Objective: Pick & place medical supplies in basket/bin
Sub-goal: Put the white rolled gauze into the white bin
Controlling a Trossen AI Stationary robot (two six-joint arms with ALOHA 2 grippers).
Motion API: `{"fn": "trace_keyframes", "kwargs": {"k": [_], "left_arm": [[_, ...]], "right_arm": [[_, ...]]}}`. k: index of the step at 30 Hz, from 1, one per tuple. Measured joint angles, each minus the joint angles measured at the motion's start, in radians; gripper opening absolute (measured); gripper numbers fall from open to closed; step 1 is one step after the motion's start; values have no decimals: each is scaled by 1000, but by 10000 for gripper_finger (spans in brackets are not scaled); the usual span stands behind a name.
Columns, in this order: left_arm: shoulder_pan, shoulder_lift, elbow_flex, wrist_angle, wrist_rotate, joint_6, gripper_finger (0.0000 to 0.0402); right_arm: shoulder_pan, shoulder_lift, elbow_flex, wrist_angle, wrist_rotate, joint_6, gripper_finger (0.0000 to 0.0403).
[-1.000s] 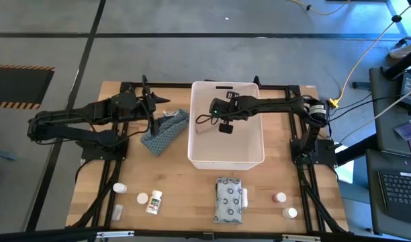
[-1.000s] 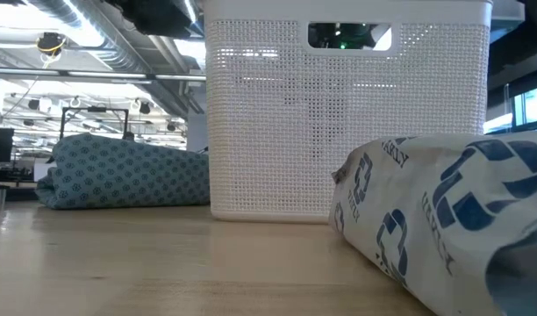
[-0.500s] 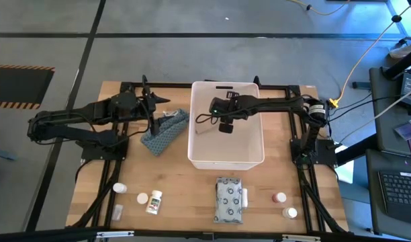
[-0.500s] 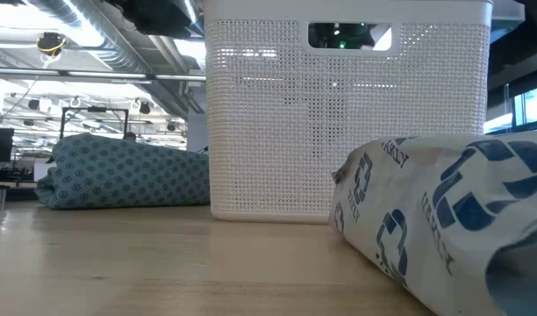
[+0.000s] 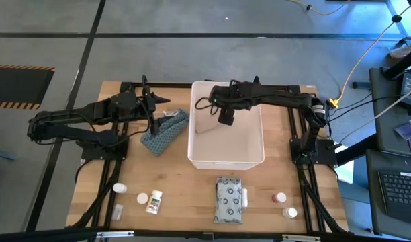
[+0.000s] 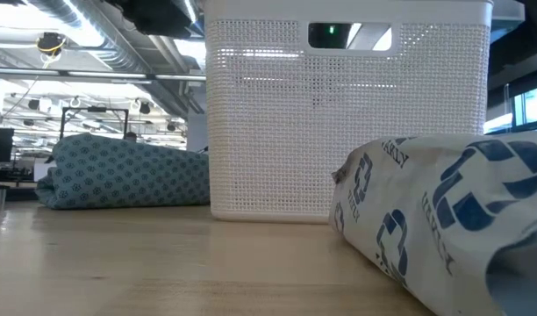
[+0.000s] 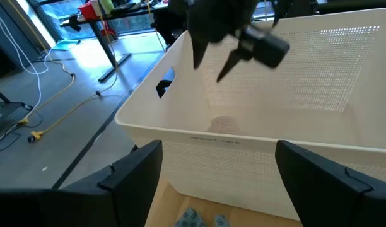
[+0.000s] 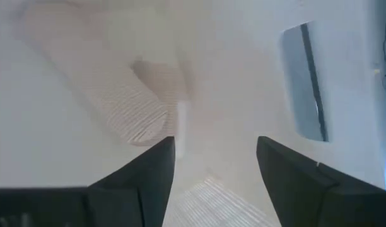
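The white bin (image 5: 257, 156) stands mid-table. A beige bandage roll (image 8: 133, 94) lies on its floor, near the left wall (image 5: 201, 130). My right gripper (image 8: 215, 157) hangs open above the bin's far half (image 5: 225, 118), pointing steeply down, with nothing between its fingers. My left gripper (image 7: 218, 170) (image 5: 152, 107) waits open just left of the bin, facing its wall. A grey-white patterned soft pack (image 5: 230, 199) lies on the table in front of the bin. Small white bottles lie near the front edge, at the left (image 5: 154, 202) and at the right (image 5: 280, 198).
A blue patterned soft pack (image 5: 164, 131) lies between my left gripper and the bin's left wall. Black frame rails run along both table sides. In the low view the grey-white pack (image 6: 444, 219) fills the near right, in front of the bin (image 6: 347, 114).
My right gripper has risen out of the bin, and its dark shape still shows through the slot handle in the low view. The bandage roll has stayed on the bin's floor.
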Motion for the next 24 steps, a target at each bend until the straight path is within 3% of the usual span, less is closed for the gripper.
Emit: {"fn": "trace_keyframes", "kwargs": {"k": [7, 10, 15, 24], "left_arm": [[0, 0, 0, 0, 0, 0, 302], [0, 0, 0, 0, 0, 1, 301], [0, 0, 0, 5, 0, 2, 301], [0, 1, 0, 4, 0, 3, 302]], "right_arm": [[64, 0, 234, -232, -50, 138, 225], [108, 0, 327, -381, -164, 276, 225], [232, -47, 379, -370, -398, 385, 225], [522, -105, 376, -381, -335, 751, 225]]}}
